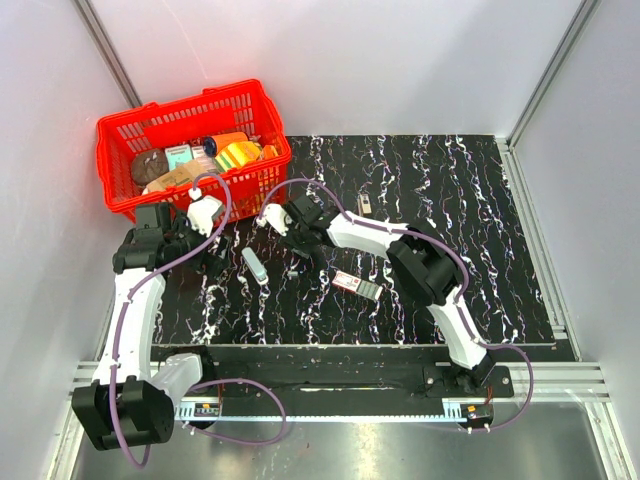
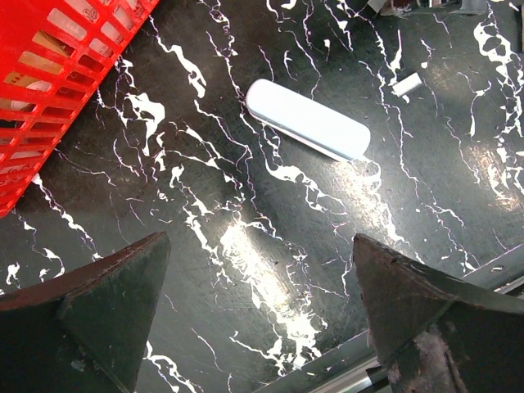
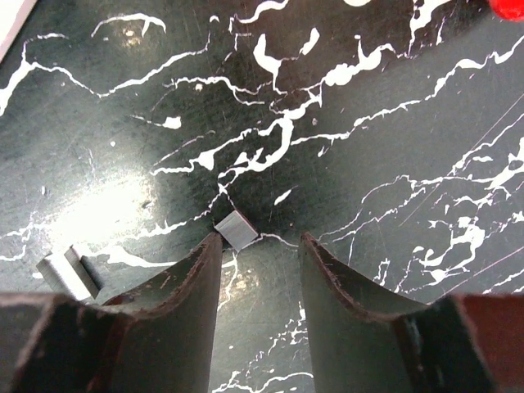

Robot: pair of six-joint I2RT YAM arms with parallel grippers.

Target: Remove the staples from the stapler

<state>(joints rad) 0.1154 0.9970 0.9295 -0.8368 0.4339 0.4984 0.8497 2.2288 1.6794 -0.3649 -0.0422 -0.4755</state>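
The white stapler [image 1: 254,266] lies flat on the black marbled mat, between the two grippers. It shows in the left wrist view [image 2: 307,120], ahead of my left gripper [image 2: 262,274], which is open and empty well above the mat [image 1: 213,256]. My right gripper [image 3: 258,241] is open and low over the mat, just right of the stapler [image 1: 298,243]. A small grey block of staples [image 3: 237,230] lies at the tip of its left finger. A second block of staples [image 3: 70,273] lies to the left. One staple block also shows in the left wrist view [image 2: 407,83].
A red basket [image 1: 118,170] full of groceries stands at the back left, close to the left arm [image 2: 49,90]. A small box [image 1: 357,284] lies on the mat right of the stapler. A small item [image 1: 365,205] lies further back. The mat's front edge meets a metal rail [image 1: 330,405].
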